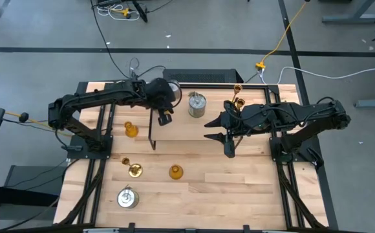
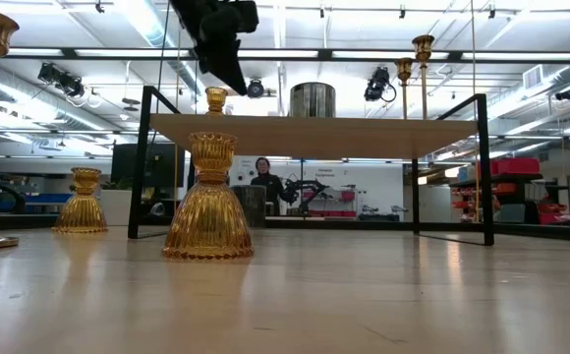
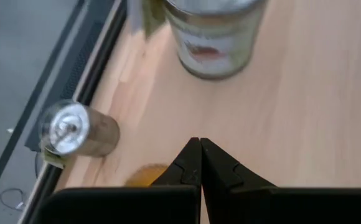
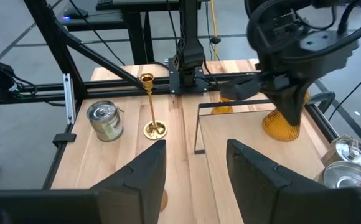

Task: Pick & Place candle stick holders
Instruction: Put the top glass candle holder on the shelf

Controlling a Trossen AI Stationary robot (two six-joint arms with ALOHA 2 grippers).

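Note:
My left gripper [image 1: 165,117] is shut over the wooden rack's [image 1: 194,129] far left part. Its tip [image 2: 236,81] stands just above and beside an amber holder [image 2: 216,99] that stands on the shelf [image 4: 281,127]. A silver can-shaped holder [image 1: 197,104] stands upright on the shelf, and another [image 3: 78,128] stands upright at the rack's far edge. My right gripper [image 1: 218,137] is open and empty over the rack's right part [image 4: 193,163]. Two gold holders [image 1: 239,103] stand behind it.
On the table in front of the rack stand an amber holder [image 1: 130,130], a gold one [image 1: 134,170], another amber one [image 1: 175,172] and a silver can [image 1: 127,197]. The rack's black wire sides [image 2: 143,162] stand at both ends. There is bare tabletop at the near right.

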